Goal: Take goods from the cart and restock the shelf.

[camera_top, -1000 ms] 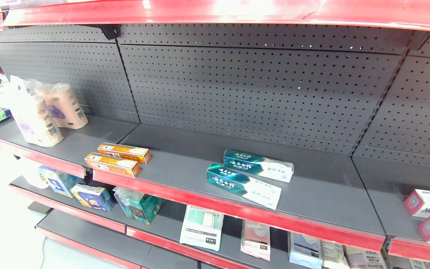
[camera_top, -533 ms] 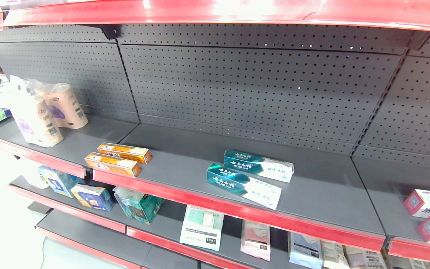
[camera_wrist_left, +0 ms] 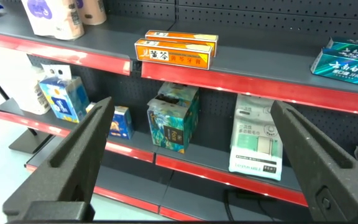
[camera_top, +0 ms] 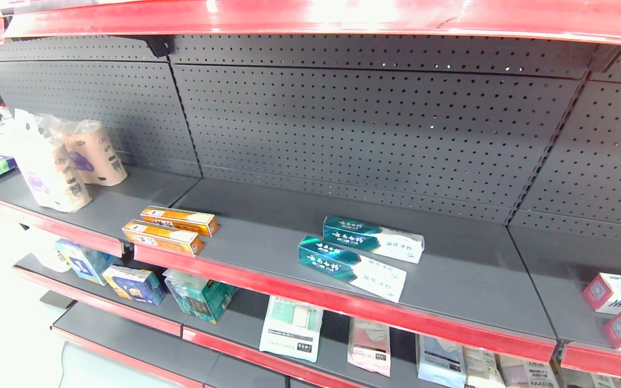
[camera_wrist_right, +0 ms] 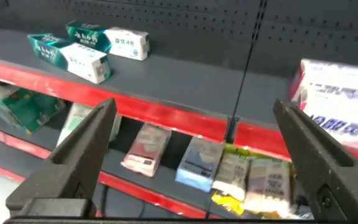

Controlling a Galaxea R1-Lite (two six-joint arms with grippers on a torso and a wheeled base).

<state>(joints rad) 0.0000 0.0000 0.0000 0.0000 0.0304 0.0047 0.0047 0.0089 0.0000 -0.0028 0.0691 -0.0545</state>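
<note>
Up on the shelf (camera_top: pixel 467 280), two green-and-white toothpaste boxes (camera_top: pixel 352 267) lie flat side by side, long axes running 10 to 4 o'clock, white ends toward 4. Two orange boxes (camera_top: pixel 163 236) lie at their 9 o'clock. The left gripper (camera_wrist_left: pixel 191 102) and right gripper (camera_wrist_right: pixel 194 104) are both spread wide, holding nothing, facing the shelf's red edge.

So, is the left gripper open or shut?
Open: the left gripper has its fingers spread wide, with nothing held between them.
</note>
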